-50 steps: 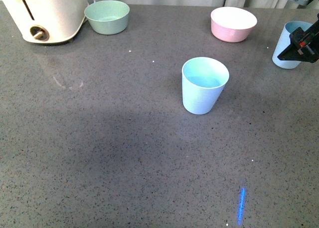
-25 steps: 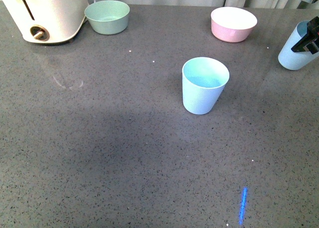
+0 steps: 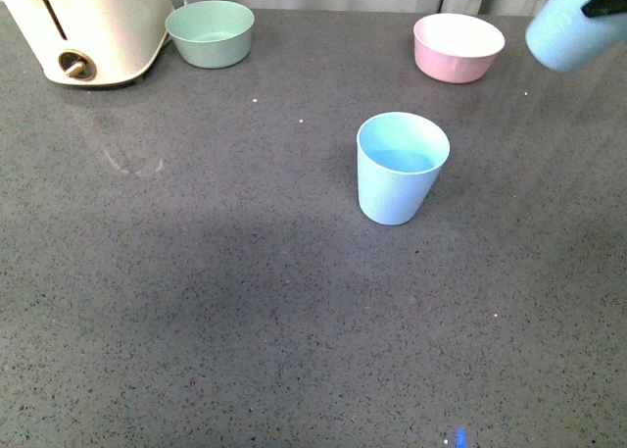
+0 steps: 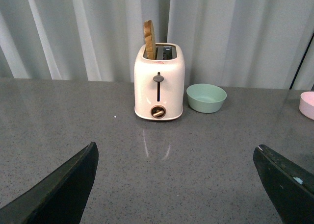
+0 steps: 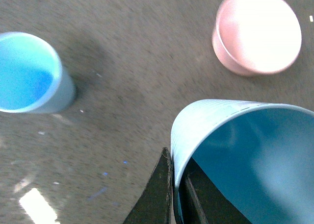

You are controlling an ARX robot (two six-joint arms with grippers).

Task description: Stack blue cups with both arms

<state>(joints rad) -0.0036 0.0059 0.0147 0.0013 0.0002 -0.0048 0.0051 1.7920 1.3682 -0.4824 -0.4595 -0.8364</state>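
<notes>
Now, the right gripper (image 5: 175, 189) is closed on the held cup (image 5: 245, 155), pinching its wall just below the rim: one black finger (image 5: 156, 197) lies against the outside and the other sits inside the mouth. In the front view only a small black piece of this gripper shows at the top right corner. The held cup under it is tilted, base pointing down and to the left, outline blurred. It appears to be up off the table (image 3: 196, 301), though contact cannot be checked directly. The standing cup (image 3: 400, 169) is upright on the table near the middle, mouth up, well apart from the held cup. The pink bowl (image 3: 458, 46) sits behind the standing cup toward the far edge, between the two cups as seen from the front and touching neither. The left gripper (image 4: 175, 153) is open and holds nothing, its two dark fingers (image 4: 59, 189) wide apart at either side of the wrist view with table surface showing between them. Ahead of it a cream toaster (image 4: 159, 82) stands near the far edge with a slice of bread (image 4: 149, 34) sticking up from one slot. A green bowl (image 4: 206, 97) rests just beside the toaster, on the side toward the pink bowl. A pale pleated curtain (image 4: 73, 33) hangs behind the table.
</notes>
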